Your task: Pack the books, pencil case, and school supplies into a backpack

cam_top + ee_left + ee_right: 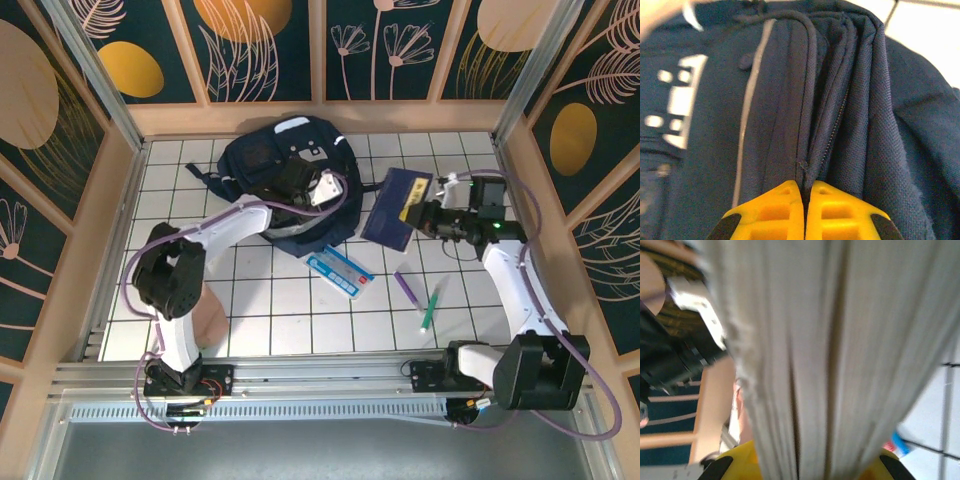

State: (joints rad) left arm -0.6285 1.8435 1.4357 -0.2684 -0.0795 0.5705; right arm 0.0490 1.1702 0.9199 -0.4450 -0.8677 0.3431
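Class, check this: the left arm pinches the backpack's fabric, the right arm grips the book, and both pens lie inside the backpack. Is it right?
No. The purple pen and the green pen lie on the tiled table, outside the backpack; the top external view shows it. The left gripper does pinch its fabric, and the right gripper grips the book.

Navy backpack [255, 165] at bench [280, 310] rear, left gripper [303, 187] on it. Navy book [393, 205] beside, right gripper [428, 214] at its edge. Nearer: pencil case [340, 272], purple pen [407, 287], green pen [430, 308].
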